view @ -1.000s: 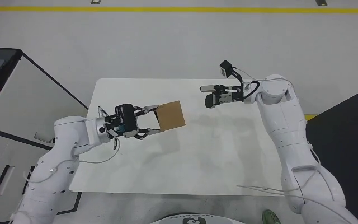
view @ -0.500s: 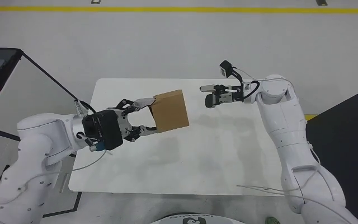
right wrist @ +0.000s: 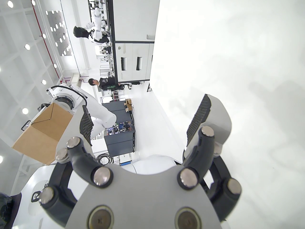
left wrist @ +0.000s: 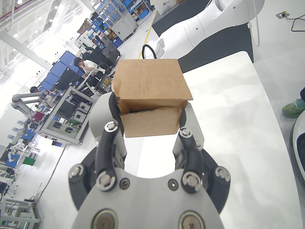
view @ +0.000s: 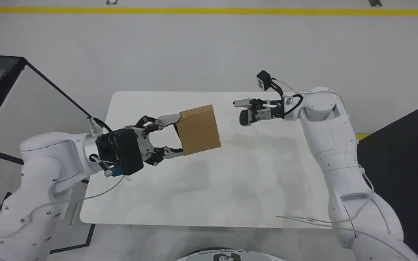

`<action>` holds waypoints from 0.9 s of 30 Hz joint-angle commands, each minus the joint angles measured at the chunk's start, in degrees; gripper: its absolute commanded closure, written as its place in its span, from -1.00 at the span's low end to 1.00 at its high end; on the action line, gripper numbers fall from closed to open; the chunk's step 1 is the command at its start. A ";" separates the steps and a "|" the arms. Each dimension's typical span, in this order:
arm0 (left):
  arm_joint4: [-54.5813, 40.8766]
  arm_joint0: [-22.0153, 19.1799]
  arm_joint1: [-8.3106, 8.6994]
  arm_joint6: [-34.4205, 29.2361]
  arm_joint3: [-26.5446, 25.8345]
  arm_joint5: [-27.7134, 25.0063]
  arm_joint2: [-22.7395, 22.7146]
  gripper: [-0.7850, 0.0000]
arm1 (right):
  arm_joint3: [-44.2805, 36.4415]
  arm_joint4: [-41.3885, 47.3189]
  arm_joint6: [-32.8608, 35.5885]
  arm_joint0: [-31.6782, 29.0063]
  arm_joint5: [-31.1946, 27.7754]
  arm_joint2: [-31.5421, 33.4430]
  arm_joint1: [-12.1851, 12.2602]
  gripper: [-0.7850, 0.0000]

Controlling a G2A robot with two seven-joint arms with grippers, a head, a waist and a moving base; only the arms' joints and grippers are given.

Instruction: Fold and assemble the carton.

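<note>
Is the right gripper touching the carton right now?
No: the right gripper hangs open and empty, apart from the carton, which the left gripper clamps at its near end.

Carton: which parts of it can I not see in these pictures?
- Inside: left wrist view, shut off by end flaps of the carton.
- Gripped sides: left wrist view, under the left tool's pads.
- One corner: right wrist view, behind the right tool's finger.
- Underside: top view, hidden by the carton itself.

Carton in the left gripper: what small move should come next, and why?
Probably bring the right gripper toward the carton. The left gripper clamps one end, where flaps look loosely closed; the right gripper hangs open, apart from it, above the table.
</note>
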 commanded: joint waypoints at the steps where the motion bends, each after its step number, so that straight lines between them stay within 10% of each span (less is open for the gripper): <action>1: 0.00 0.00 0.00 0.00 0.00 0.00 0.00 1.00 | 0.00 0.00 0.00 0.00 0.00 0.00 0.00 -1.00; 27: -4.22 -0.16 1.62 1.25 -5.79 0.00 -4.52 1.00 | 0.00 0.00 0.00 0.00 0.00 0.00 0.00 -1.00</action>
